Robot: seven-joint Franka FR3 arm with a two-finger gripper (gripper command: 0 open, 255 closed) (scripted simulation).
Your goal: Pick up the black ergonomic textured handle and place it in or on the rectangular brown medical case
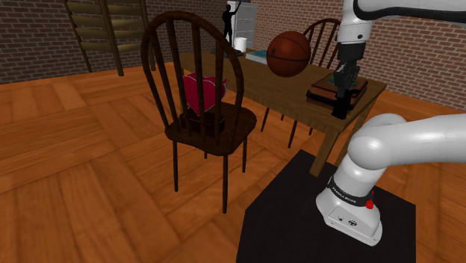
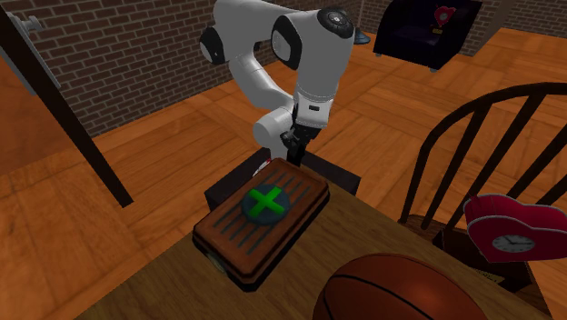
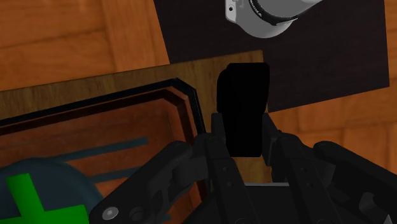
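Note:
My gripper [image 3: 243, 137] is shut on the black handle [image 3: 243, 108], which stands out between the two fingers. In the shoulder view the handle [image 1: 342, 104] hangs below the gripper [image 1: 345, 88] at the table's near end. It is just off the corner of the brown rectangular case [image 3: 95, 133], on the side toward the stand. The case [image 2: 263, 223] lies flat on the wooden table and bears a dark round badge with a green cross [image 2: 265, 202]. The gripper [image 2: 293, 145] hovers above the case's end nearest the arm.
A basketball [image 1: 288, 54] rests on the table [image 1: 276, 90] beyond the case. A dark wooden chair [image 1: 202, 127] holding a red heart-shaped clock [image 1: 202, 91] stands at the shoulder view's left. The black stand [image 1: 299, 217] sits below the table's end.

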